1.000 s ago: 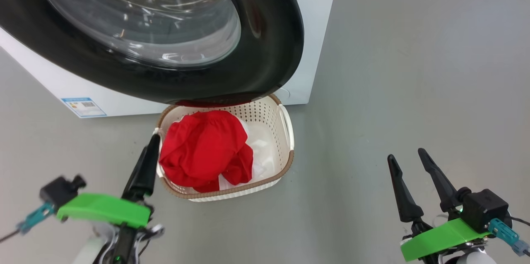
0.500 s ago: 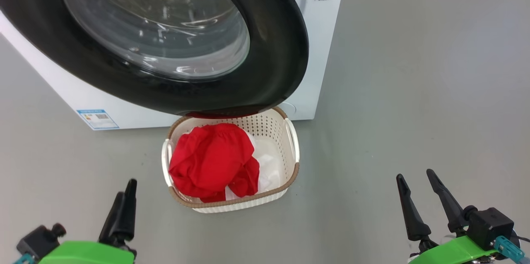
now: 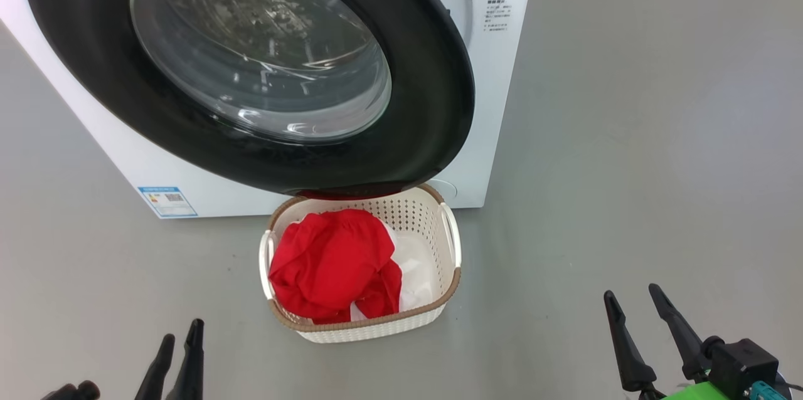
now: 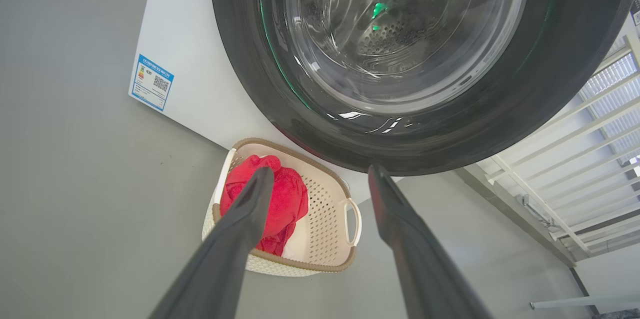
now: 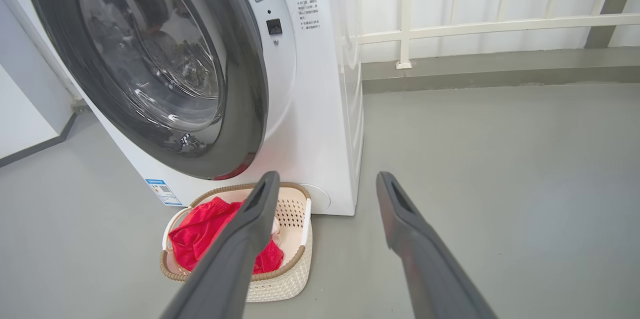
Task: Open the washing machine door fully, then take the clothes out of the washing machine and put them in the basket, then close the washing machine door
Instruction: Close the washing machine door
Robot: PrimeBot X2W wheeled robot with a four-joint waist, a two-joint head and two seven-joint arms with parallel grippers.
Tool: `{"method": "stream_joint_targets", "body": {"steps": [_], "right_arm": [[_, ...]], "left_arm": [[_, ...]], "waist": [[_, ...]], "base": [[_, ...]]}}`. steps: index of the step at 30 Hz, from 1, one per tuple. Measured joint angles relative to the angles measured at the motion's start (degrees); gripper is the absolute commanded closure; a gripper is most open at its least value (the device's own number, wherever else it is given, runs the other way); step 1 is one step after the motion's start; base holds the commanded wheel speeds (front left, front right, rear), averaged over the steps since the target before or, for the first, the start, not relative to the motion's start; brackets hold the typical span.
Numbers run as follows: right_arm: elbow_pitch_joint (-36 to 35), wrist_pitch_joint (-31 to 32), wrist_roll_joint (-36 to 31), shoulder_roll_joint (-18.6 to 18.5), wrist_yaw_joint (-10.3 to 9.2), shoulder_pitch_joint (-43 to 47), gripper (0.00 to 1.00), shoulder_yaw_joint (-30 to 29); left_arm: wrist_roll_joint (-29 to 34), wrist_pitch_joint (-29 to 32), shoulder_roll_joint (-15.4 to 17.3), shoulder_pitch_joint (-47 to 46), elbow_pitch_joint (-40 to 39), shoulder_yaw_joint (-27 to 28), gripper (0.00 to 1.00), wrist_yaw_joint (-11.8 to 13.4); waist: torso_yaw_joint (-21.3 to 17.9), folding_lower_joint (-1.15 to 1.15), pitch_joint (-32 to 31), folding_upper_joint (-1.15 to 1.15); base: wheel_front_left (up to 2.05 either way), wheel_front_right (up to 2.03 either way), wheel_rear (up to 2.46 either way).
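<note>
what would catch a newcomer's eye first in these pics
The washing machine door, a huge glossy black ring around bulging glass, dominates the upper left of the head view. Just below it, the bright red clothes sit heaped in the basket on the grey floor.

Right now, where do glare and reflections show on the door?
Head view: white glints on the washing machine door, the clothes mirrored red under its rim. Left wrist view: green spots reflected in its glass. Right wrist view: red sheen at the rim's bottom.
</note>
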Motion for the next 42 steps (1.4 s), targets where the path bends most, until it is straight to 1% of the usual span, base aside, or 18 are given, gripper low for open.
{"method": "stream_joint_targets", "body": {"steps": [3, 4, 5, 13, 17, 20, 23, 27, 42], "right_arm": [[-0.02, 0.00, 0.00, -0.02, 0.00, 0.61, 0.00, -0.11], [-0.02, 0.00, 0.00, -0.02, 0.00, 0.61, 0.00, -0.11], [0.01, 0.00, 0.00, -0.02, 0.01, 1.27, 0.00, -0.19], [0.00, 0.00, 0.00, -0.01, 0.00, 2.31, 0.00, -0.36], [-0.05, 0.00, 0.00, -0.01, 0.00, 2.41, 0.00, -0.48], [-0.23, 0.00, 0.00, 0.00, 0.00, 2.55, 0.00, -0.91], [-0.40, 0.00, 0.00, 0.01, 0.00, 3.02, 0.00, -1.25], [-0.56, 0.00, 0.00, 0.04, 0.00, 3.19, 0.00, -1.38], [-0.62, 0.00, -0.01, 0.07, 0.00, 3.18, 0.00, -1.46]], "left_arm": [[5.92, 0.00, -0.69, 0.94, -0.43, 1.33, 0.00, 0.00], [5.92, 0.00, -0.69, 0.94, -0.43, 1.33, 0.00, 0.00], [9.96, 0.00, -1.21, 1.59, -0.88, 2.30, 0.00, -0.01], [27.55, 0.00, -3.53, 4.39, -3.31, 5.86, 0.00, -0.01], [34.78, 0.00, -4.69, 5.43, -4.92, 7.20, 0.00, -0.02], [38.34, 0.00, -6.06, 5.54, -6.22, 8.95, 0.00, -0.02], [40.60, 0.00, -7.11, 6.25, -7.08, 10.18, 0.00, -0.02], [40.85, 0.00, -7.76, 6.47, -7.12, 10.77, 0.00, -0.02], [41.43, 0.00, -8.18, 6.52, -7.27, 10.74, 0.00, -0.02]], "waist": [[0.13, 0.00, -0.62, 0.00], [0.13, 0.00, -0.62, 0.00], [0.21, 0.00, -0.97, 0.00], [-0.11, 0.00, -1.99, 0.00], [-0.41, 0.00, -2.21, 0.00], [-0.39, 0.00, -2.14, 0.00], [-0.35, 0.00, -2.09, 0.00], [-0.24, 0.00, -2.03, 0.00], [0.09, 0.00, -1.54, 0.00]], "base": [[0.00, 0.00, 0.00], [0.00, 0.00, 0.00], [0.00, 0.00, 0.00], [0.00, 0.00, 0.00], [0.00, 0.00, 0.00], [0.00, 0.00, 0.00], [0.00, 0.00, 0.00], [0.00, 0.00, 0.00], [0.00, 0.00, 0.00]]}}
